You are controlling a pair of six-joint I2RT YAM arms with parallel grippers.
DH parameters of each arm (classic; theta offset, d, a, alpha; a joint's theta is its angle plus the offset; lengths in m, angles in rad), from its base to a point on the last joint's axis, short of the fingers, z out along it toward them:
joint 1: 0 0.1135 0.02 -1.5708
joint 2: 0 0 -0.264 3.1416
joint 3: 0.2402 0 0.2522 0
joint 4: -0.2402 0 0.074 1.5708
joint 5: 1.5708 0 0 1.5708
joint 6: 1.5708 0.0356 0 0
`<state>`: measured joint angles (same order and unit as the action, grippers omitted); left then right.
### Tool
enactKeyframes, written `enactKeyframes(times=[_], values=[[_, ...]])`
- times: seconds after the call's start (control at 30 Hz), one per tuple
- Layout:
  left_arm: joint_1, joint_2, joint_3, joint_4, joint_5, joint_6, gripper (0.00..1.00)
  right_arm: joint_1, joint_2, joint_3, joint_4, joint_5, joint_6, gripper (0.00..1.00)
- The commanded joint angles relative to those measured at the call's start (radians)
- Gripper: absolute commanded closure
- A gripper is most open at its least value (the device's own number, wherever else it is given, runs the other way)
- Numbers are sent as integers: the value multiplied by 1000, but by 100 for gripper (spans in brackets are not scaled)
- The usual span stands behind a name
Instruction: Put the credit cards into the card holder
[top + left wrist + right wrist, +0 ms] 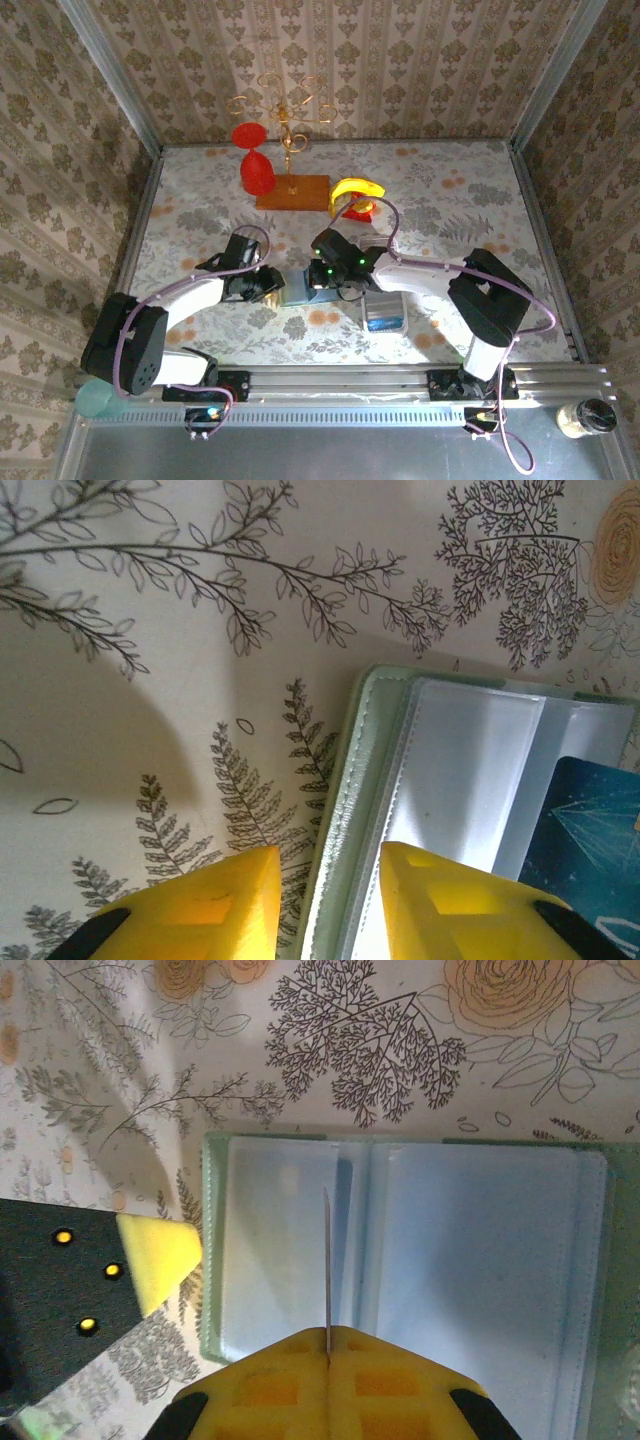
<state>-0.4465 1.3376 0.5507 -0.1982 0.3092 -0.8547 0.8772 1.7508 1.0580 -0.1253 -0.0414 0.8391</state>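
Robot test booth: wallpaper panels (400, 60), aluminium frame (340, 381), floral tabletop (450, 200).

On the overhead camera I get bright, even light from above. The table (200, 190) looks washed pale, the arms cast only faint soft shadows, and the wide lens bows the walls (60, 150) at the frame edges. My left wrist camera runs warmer, with a broad soft shadow over the cloth and white glare on the card holder (470, 760) sleeves. The left gripper (328, 852) is blurred up close. The right wrist picture runs bluish. There the right gripper (327, 1338) is soft, while the credit card (326, 1260) edge is crisp.
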Motion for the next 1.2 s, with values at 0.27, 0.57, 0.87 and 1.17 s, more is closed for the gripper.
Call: enactKeyframes(times=[0.27,0.57,0.87,1.17], values=[[1,-6,3,11,-21,51,68,16,19,-66,111,158,35,100],[-1,29,-15,43,-1,48,71,14,-6,-136,220,155,130,100],[-1,26,-32,33,-14,54,73,17,-72,-181,247,210,145,100],[-40,28,-32,58,-7,38,75,18,-49,-208,314,198,183,100]])
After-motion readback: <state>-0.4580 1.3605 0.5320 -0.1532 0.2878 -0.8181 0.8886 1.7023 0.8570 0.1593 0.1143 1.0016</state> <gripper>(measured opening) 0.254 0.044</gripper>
